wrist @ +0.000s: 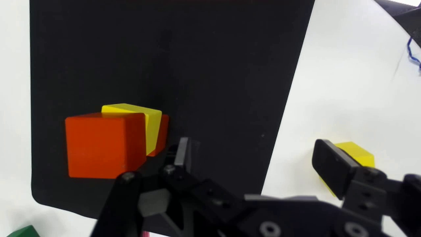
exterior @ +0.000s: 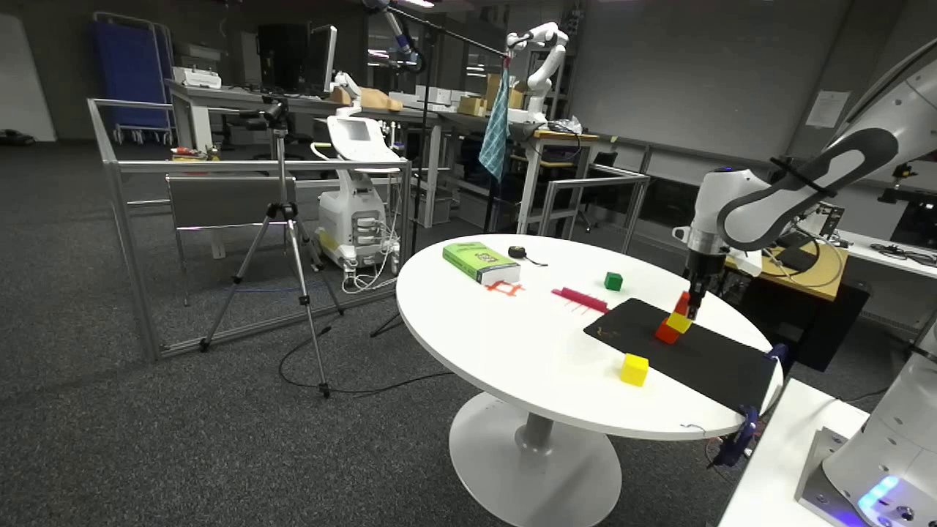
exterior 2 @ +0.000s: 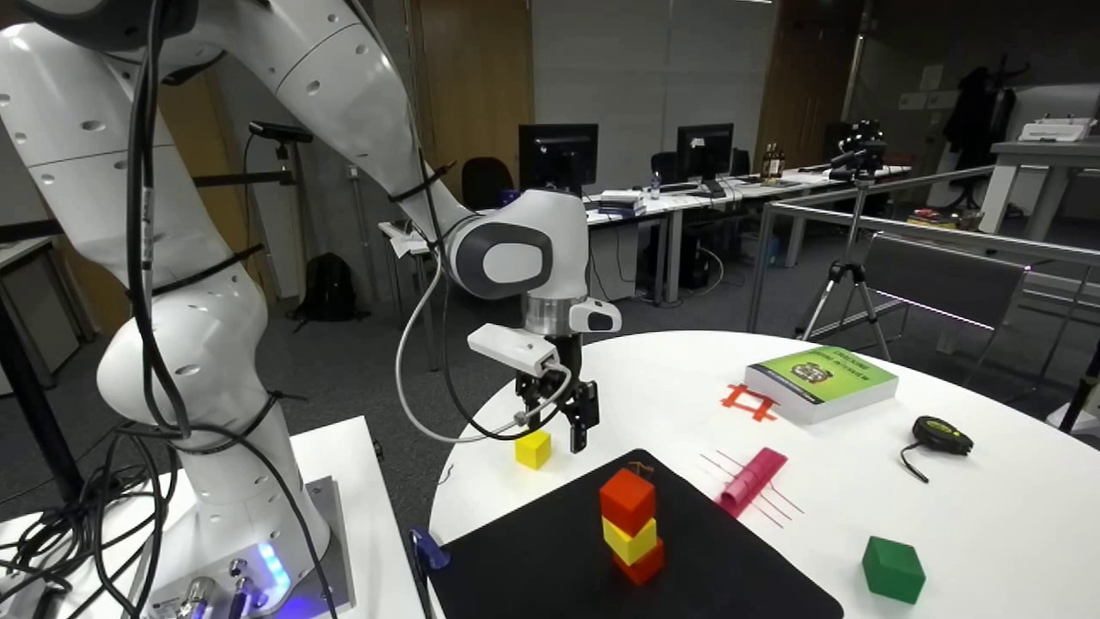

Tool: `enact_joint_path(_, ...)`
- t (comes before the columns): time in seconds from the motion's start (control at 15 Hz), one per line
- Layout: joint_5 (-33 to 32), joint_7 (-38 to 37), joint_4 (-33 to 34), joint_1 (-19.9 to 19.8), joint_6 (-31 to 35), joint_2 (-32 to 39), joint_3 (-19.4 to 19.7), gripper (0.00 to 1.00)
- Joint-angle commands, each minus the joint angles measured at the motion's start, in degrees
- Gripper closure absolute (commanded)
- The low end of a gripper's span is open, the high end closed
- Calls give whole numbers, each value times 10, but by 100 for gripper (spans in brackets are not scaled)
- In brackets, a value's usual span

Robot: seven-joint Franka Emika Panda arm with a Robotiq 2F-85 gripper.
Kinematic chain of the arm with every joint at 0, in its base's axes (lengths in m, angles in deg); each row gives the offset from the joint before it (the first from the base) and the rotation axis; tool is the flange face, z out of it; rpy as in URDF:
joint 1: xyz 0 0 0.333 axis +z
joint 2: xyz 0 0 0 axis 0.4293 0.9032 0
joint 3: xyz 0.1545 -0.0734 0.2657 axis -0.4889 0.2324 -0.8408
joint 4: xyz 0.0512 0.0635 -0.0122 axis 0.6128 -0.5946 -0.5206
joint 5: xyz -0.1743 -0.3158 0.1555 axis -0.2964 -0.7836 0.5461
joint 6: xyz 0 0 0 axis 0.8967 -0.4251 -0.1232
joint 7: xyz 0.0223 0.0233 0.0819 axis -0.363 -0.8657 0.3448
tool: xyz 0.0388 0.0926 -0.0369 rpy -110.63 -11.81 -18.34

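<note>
Beyond the round table [exterior: 505,344] I can make out a metal railing [exterior: 219,167], a white desk [exterior 2: 670,204] carrying black monitors [exterior 2: 558,156] and a pale wall [exterior 2: 636,69], with dark grey carpet [exterior: 293,454] around that table.

Green book [exterior 2: 821,378], tape measure [exterior 2: 942,436] on white table [exterior 2: 1014,516].

The pincer [wrist: 255,160] and mat [exterior 2: 533,550] are black, the table [exterior: 476,337] white, the cube stack [exterior 2: 630,536] red and yellow.

Wrist view: green cube [wrist: 25,232] cut by bottom edge; loose yellow cube [wrist: 357,153] partly behind a gripper finger [wrist: 330,168]; top red cube [wrist: 97,148] hides most of the 2 lower cubes [wrist: 153,128]. In an exterior view, black mat [exterior 2: 516,550] runs off bottom, tape measure [exterior 2: 943,435] print illegible.
</note>
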Motion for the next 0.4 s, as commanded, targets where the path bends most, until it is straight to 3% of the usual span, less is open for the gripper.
enact_joint_path(0.0,-2,0,-9,4,1,-11,4,0)
enact_joint_path(0.33,-2,0,-14,4,1,-13,4,0)
